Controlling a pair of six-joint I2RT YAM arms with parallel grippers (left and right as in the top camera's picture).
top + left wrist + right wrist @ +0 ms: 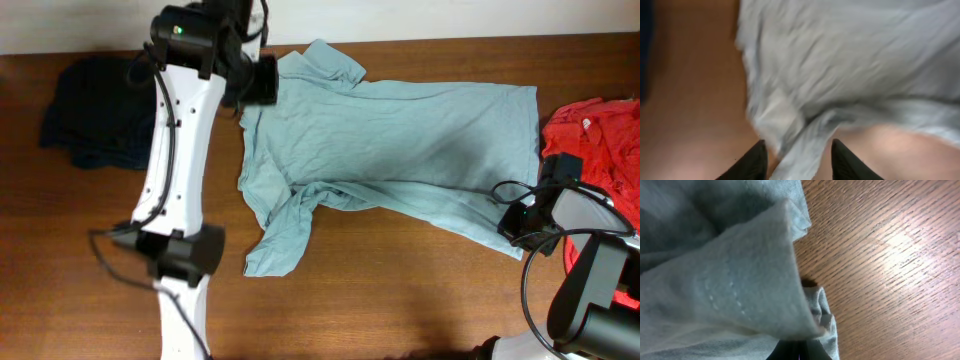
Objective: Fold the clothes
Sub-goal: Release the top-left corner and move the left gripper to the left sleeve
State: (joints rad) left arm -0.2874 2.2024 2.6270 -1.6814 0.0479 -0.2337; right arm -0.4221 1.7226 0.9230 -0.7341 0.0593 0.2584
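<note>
Across the table [400, 300], rumpled grey-teal T-shirt [420, 140]

Brown wood-grain table [400, 300]; pale strip [450, 15] beyond far edge, perhaps wall.

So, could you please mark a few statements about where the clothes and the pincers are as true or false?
1. The T-shirt lies spread out across the middle of the table. True.
2. The red shirt is draped on top of the T-shirt. False: it lies beside it, past the hem end.
3. The right pincer is shut on the T-shirt's edge. True.
4. The left pincer is at the dark navy garment. False: it is at the T-shirt's collar end, with nothing between its fingers; the navy garment lies untouched to the side.
</note>
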